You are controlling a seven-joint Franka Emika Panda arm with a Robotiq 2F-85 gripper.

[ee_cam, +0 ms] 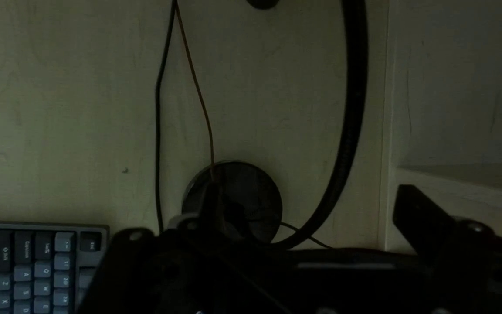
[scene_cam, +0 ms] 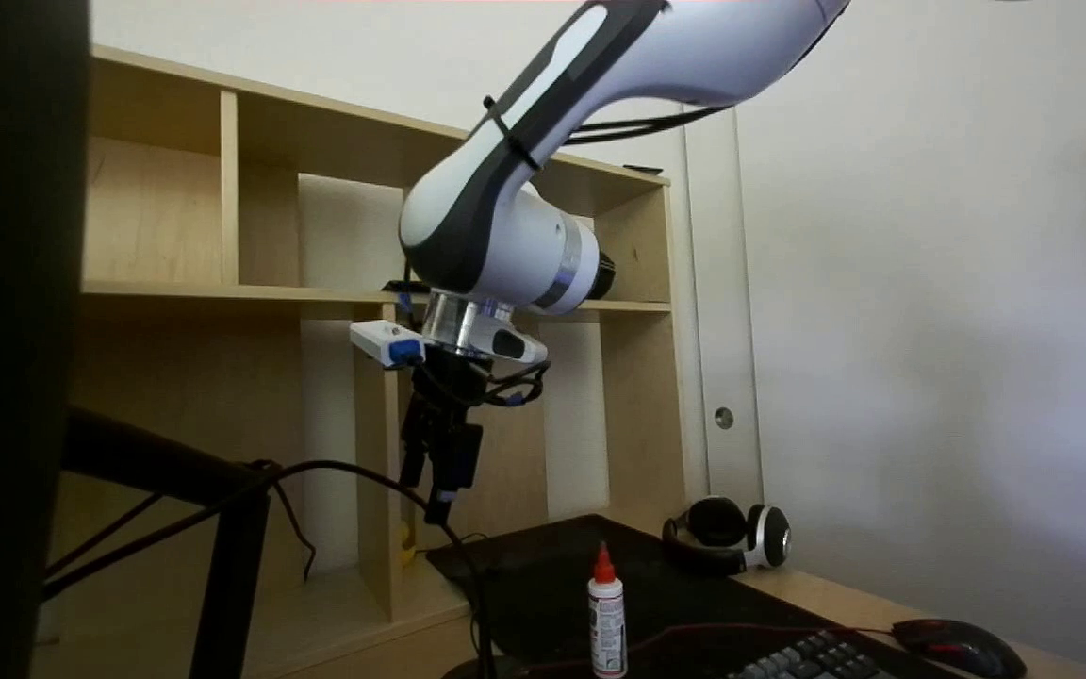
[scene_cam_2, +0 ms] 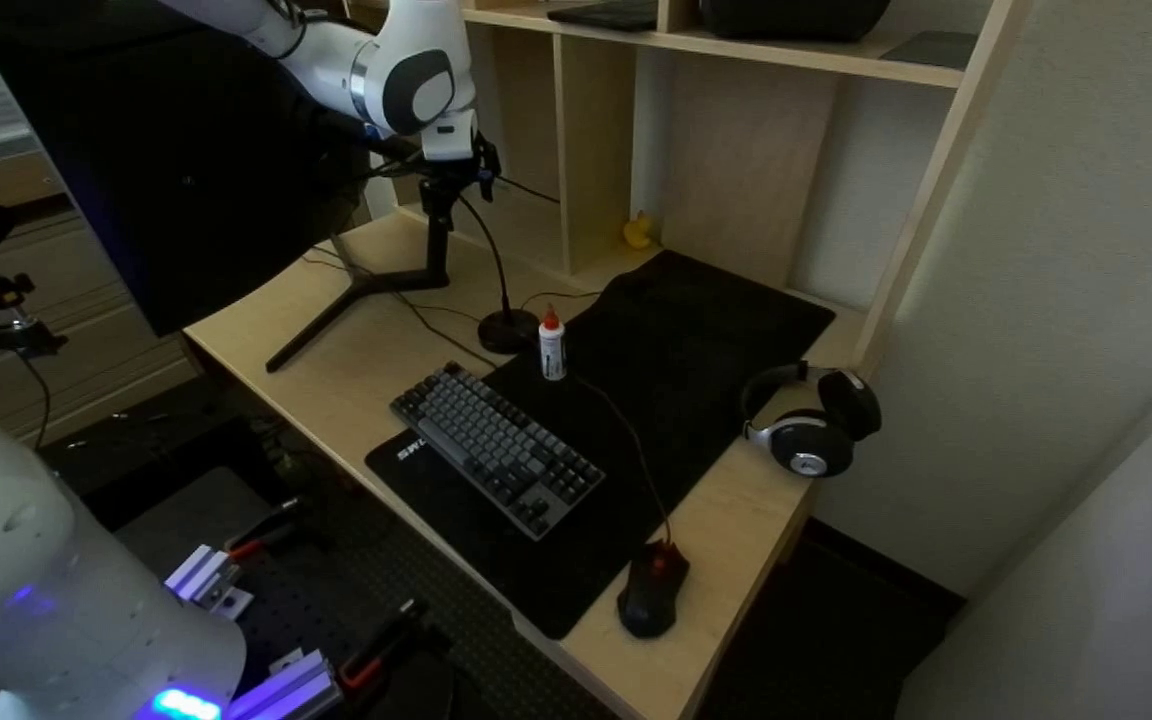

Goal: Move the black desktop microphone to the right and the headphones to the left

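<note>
1. Leftmost on the desk (scene_cam_2: 726, 530) in an exterior view is the monitor stand (scene_cam_2: 436, 245), so we judge that side tight for moving.
2. Next hangs our hand (ee_cam: 308, 192), fingers spread wide apart, above and a little left of the black microphone (scene_cam_2: 508, 332).
3. The microphone's base rests on the desk; its thin stem rises and arches left. In the wrist view the stem shows between our fingertips; whether it lies at their depth, we cannot tell. We probably need to pinch across it.
4. Just right of the base stands the white bottle (scene_cam_2: 552, 352), which a low drag could topple.
5. Beyond it, the dark mat (scene_cam_2: 706, 320) offers free room for our rightward move.
6. Rightmost, the headphones (scene_cam_2: 806, 445) lie at the desk's edge, well apart from our hand.
</note>
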